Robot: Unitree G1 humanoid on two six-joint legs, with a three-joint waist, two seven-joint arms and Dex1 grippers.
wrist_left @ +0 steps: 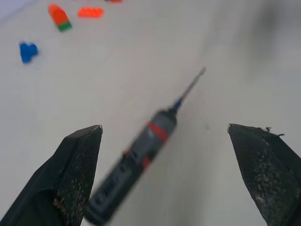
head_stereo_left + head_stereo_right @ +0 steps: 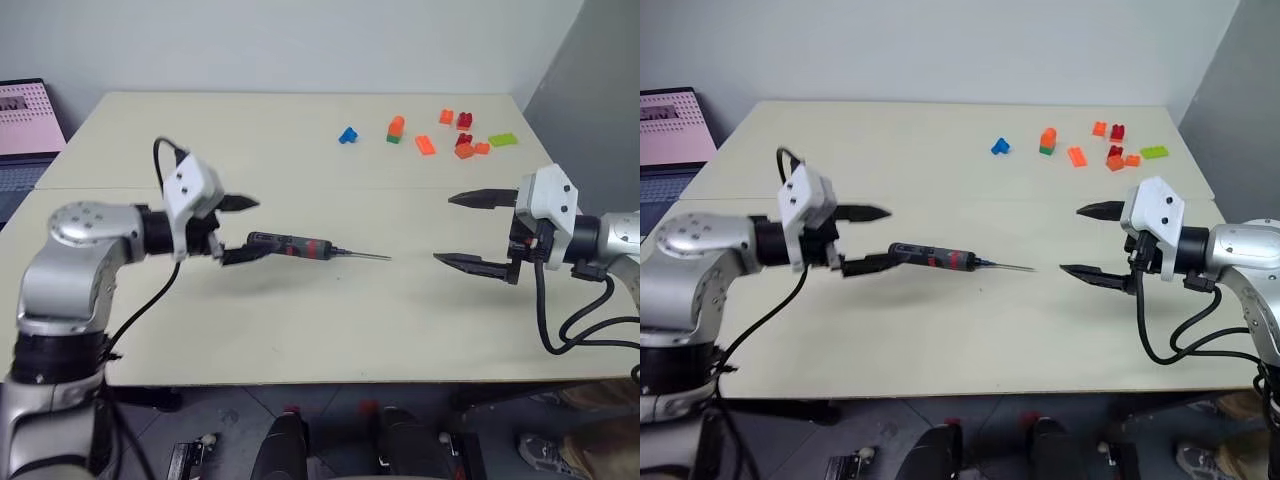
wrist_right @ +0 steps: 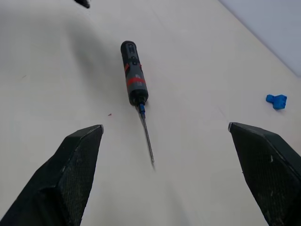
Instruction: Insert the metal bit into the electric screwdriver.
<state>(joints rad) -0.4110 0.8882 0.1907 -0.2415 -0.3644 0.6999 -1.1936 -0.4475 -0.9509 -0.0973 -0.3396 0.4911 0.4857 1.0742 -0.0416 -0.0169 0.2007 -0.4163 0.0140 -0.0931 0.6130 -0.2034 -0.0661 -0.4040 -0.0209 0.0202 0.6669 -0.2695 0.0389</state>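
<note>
The screwdriver (image 2: 290, 245) lies flat on the counter (image 2: 300, 330), between the two arms. The bit (image 2: 362, 256) projects from its blue tip, in line with the body and pointing toward the right gripper (image 2: 468, 230). Judged from this, insertion appears done; how deeply the bit is seated cannot be confirmed.

The left gripper (image 2: 238, 228) is moving high above the rear end of the screwdriver, jaws apart. The head views suggest the lower finger overlaps the tool; the left wrist view shows the screwdriver lying free on the counter below the open jaws, held by neither finger. The right gripper stands well apart from the bit's point, jaws fully apart and empty.

The right wrist view gives the clearest look at the joint: bit and blue tip run in one straight line. The head views add the far side of the counter, where toy bricks (image 2: 460, 135) lie scattered, well clear.
</note>
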